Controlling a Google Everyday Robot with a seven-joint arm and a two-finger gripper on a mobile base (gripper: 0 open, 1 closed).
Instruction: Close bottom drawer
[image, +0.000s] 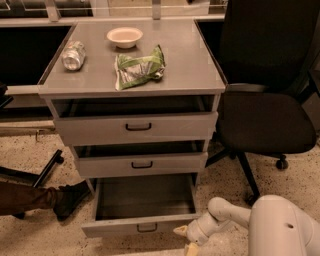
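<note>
Bottom drawer (115, 228) sits pulled out at lower centre. It looks rigid and probably glides easily, so push its flat front. Hand (184, 240) hovers at its right corner, fingers apart.

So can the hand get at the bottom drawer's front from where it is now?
Probably yes. The hand sits low, right beside the front corner of the bottom drawer, which is pulled out, and nothing lies between them.

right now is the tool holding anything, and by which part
Nothing held. The tool sits open at the bottom drawer, beside its front's right end, clear of the handle; contact cannot be told.
</note>
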